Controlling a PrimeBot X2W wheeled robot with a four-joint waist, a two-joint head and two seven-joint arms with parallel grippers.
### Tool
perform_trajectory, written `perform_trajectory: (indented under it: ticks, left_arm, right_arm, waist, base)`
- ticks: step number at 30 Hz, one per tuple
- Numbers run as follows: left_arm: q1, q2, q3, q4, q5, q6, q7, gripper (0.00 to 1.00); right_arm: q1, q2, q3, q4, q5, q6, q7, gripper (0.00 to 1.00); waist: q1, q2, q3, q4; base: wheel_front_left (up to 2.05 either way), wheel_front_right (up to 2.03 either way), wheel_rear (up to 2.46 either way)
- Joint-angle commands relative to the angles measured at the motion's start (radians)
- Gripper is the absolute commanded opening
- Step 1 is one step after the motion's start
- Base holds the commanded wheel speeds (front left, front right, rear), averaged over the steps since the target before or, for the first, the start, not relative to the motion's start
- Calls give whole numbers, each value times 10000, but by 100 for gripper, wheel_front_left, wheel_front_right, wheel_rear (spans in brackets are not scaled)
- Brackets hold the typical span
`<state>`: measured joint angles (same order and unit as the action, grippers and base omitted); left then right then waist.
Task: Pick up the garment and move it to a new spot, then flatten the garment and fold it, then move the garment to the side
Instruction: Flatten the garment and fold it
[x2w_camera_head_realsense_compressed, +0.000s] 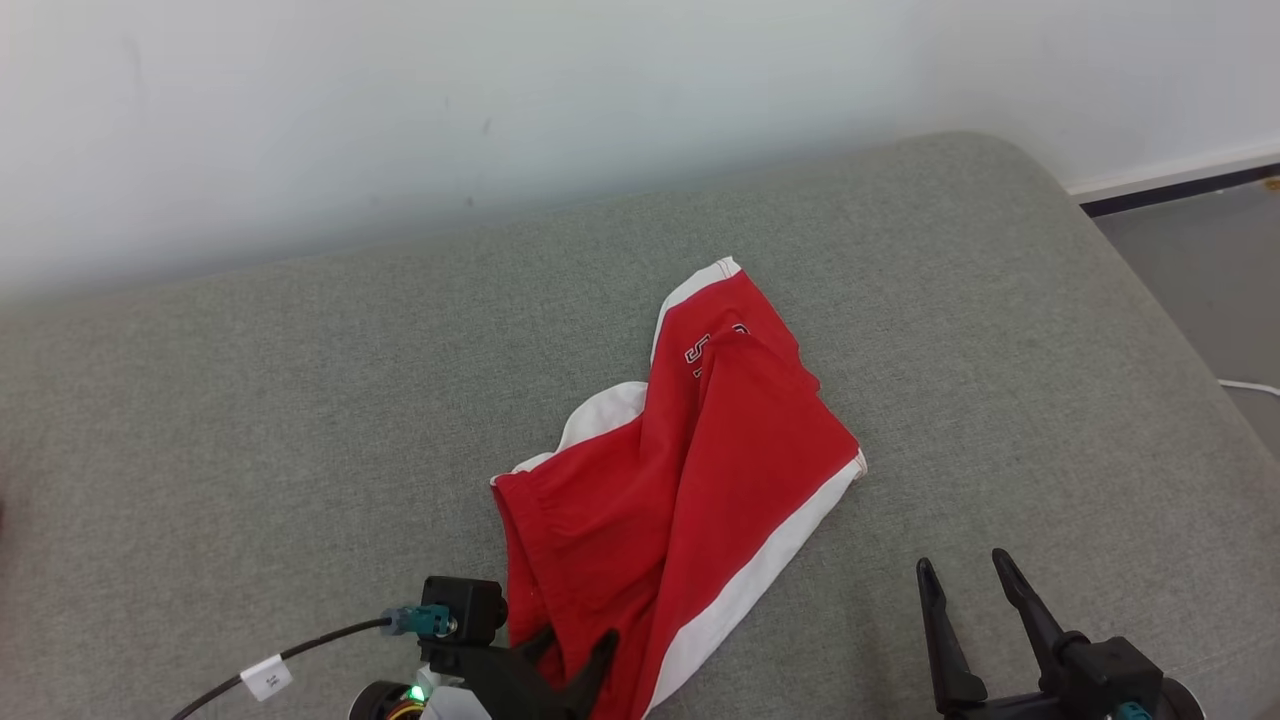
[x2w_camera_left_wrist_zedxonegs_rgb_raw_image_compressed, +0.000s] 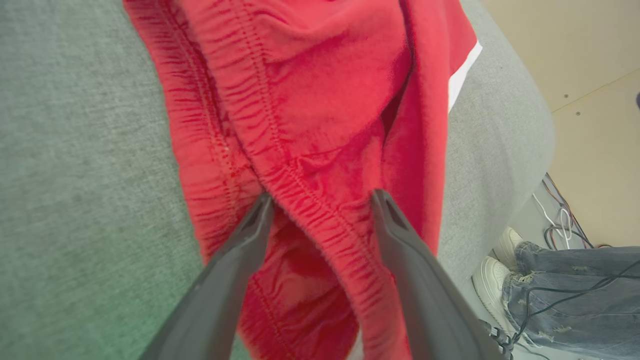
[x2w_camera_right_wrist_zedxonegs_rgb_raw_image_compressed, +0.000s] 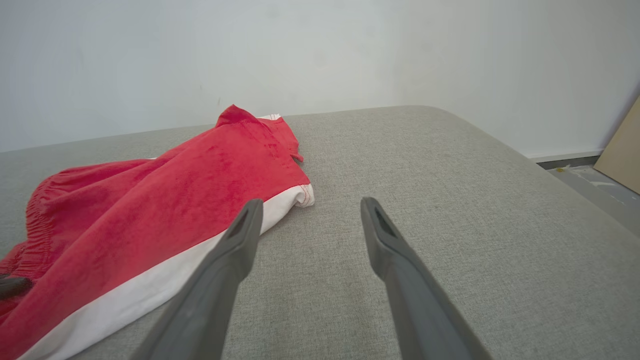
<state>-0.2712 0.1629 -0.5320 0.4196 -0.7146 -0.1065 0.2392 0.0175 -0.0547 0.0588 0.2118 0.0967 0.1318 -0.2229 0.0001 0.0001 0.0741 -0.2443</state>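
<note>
Jaws apart on left gripper, right gripper alike — crumpled red garment, woven grey cushion

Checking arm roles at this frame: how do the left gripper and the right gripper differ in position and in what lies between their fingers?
The left gripper is over the red garment, its fingers straddling the gathered waistband; the right gripper is over bare grey cushion, beside the garment's white stripe. The left gripper has cloth between its fingers; the right gripper has only cushion there. Shared: both stand open, and neither grips anything.
</note>
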Motion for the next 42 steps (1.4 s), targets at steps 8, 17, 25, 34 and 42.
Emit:
perform_trajectory:
  ticks: [8, 17, 25, 34, 42]
  left_arm:
    - [-430, -57, 152, -67, -80, -51, -400, 0]
    - [-889, 55, 1046, -427, -10, 107, -2175, 0]
    - [-1721, 314, 1684, 228, 122, 353, -3024, 0]
    - [-2540, 611, 2120, 1560, 217, 456, -3778, 0]
    - [-2386, 932, 1990, 2377, 522, 615, -4068, 0]
  right_arm:
    - [-140, 28, -76, 61, 69, -24, -126, 100]
    - [-185, 38, -31, 96, 69, -25, -158, 100]
    - [-397, 41, 158, -22, 132, -25, -160, 100]
    - [-569, 42, 176, -112, 86, -25, -145, 100]
    - [-469, 41, 22, -48, -4, -25, -121, 100]
  waist:
    - [-1, -1, 125, 27]
    - [-1, -1, 136, 238]
    - [-1, -1, 524, 179]
    - [-1, -1, 1013, -54]
    - [-1, -1, 801, 152]
  base:
    - [0, 0, 0]
    - [0, 0, 0]
    - [0, 0, 0]
    - [0, 0, 0]
    - [0, 0, 0]
